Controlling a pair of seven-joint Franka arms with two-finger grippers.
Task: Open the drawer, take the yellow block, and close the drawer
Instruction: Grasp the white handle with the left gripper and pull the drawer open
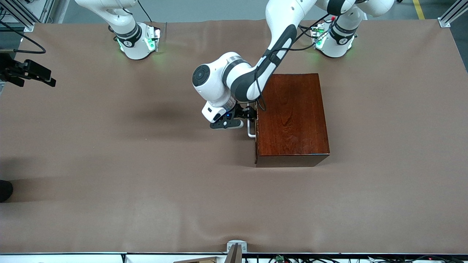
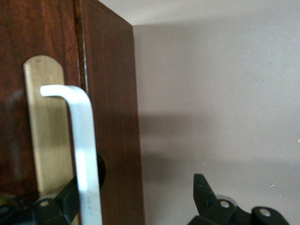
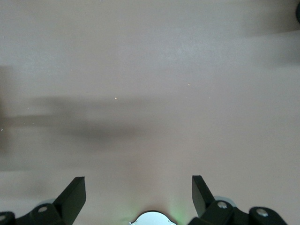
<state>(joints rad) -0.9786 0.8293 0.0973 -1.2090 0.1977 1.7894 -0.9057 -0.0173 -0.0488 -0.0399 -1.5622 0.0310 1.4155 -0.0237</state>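
The dark reddish-brown wooden box [image 1: 292, 117] stands on the table with its drawer [image 2: 14, 140] shut flush. The white U-shaped handle [image 1: 251, 132] is on the face toward the right arm's end; it also shows in the left wrist view [image 2: 82, 150], on a pale wood strip. My left gripper [image 1: 251, 112] is open at this handle. In the left wrist view the left gripper [image 2: 135, 197] has the bar between its fingers, close against one finger [image 2: 65, 201], the other finger [image 2: 202, 190] well apart. The yellow block is hidden. My right gripper [image 3: 138, 194] is open and empty over bare table.
The brown table cover [image 1: 146, 182] stretches wide around the box. The right arm's black hand [image 1: 29, 72] waits over the table edge at the right arm's end. Both arm bases [image 1: 137, 40] stand along the edge farthest from the front camera.
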